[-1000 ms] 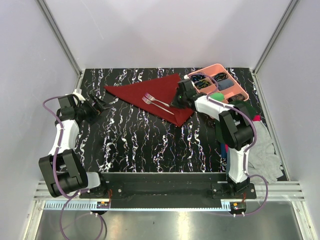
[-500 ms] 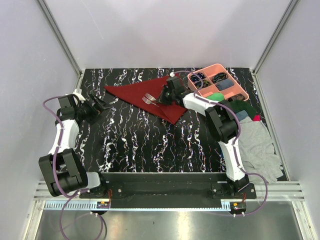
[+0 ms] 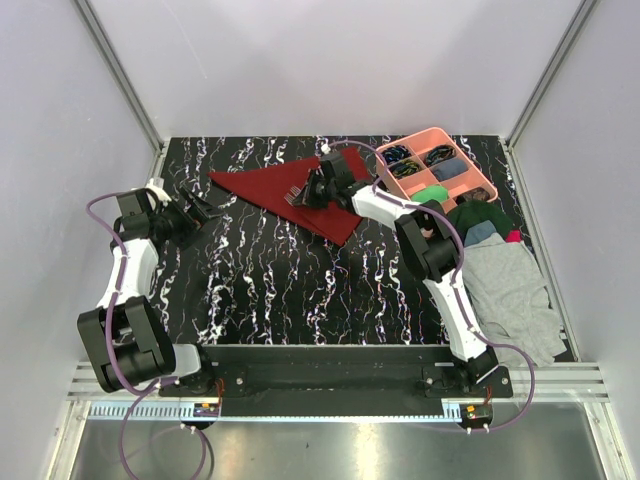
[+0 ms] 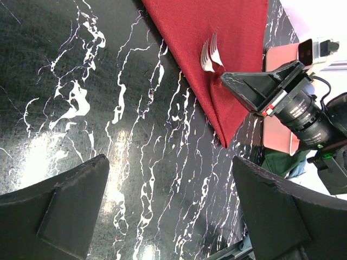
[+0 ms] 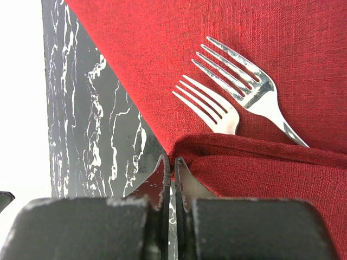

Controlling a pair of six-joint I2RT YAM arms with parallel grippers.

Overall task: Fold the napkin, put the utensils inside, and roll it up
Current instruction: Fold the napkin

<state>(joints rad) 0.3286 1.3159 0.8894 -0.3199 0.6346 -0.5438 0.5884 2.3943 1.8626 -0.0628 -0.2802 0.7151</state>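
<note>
The right fingers (image 5: pixel 167 181) are pressing fully together, pinching the turned-over edge of the napkin (image 5: pixel 217 43) between their tips. Just beyond the tips, that dark red fold is lying over the handles of the utensils (image 5: pixel 241 89), two forks side by side. Their tines are sticking out past the fold onto the flat cloth and pointing away from the fingers. To one side of the pinch, the napkin's straight edge is running off across the black marbled table (image 5: pixel 92 108). The left fingers (image 3: pixel 205 212) are standing wide apart, holding nothing, and are hanging over bare table. The napkin is lying well ahead of them, its nearest edge apart from their tips, and the forks' tines are showing on it just beside the right fingers. Farther out, behind the right fingers, a pink tray (image 3: pixel 437 131) is sitting near the table's far corner. A pile of clothes (image 3: pixel 510 290) is lying well behind them too, along the table's side.
</note>
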